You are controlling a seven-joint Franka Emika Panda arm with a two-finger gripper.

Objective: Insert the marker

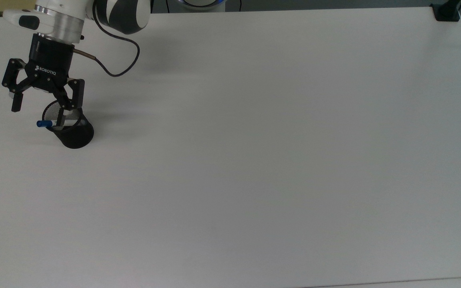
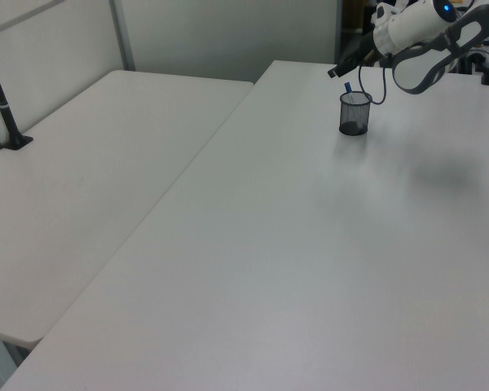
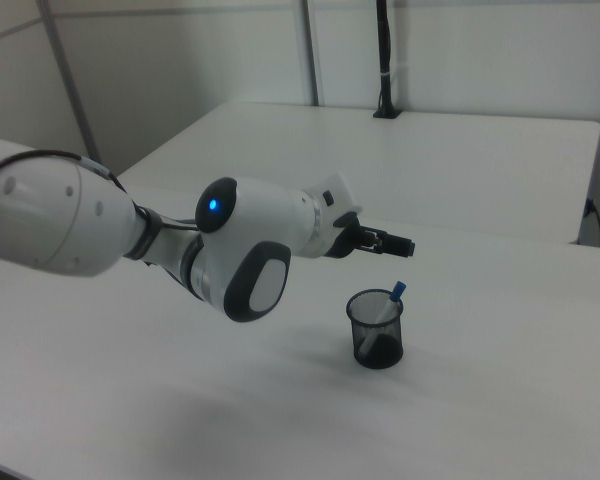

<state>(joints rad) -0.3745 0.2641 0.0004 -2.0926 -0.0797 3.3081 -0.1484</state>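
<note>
Right view: marker (image 3: pixel 387 305) barrel half-hidden inside cup (image 3: pixel 376 329)

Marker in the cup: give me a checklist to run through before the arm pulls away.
1. Marker inside the black mesh cup: ok, lower end in the cup, blue cap sticking out over the rim.
2. Gripper released: ok, fingers spread wide, nothing between them.
3. Fingers clear of the marker: ok, the right view shows them above it.
4. Cup upright on the table: ok, the right view shows it standing.
5. Marker settled: ok, it leans against the rim in the right view.
6. Cable free of the cup: ok.
</note>
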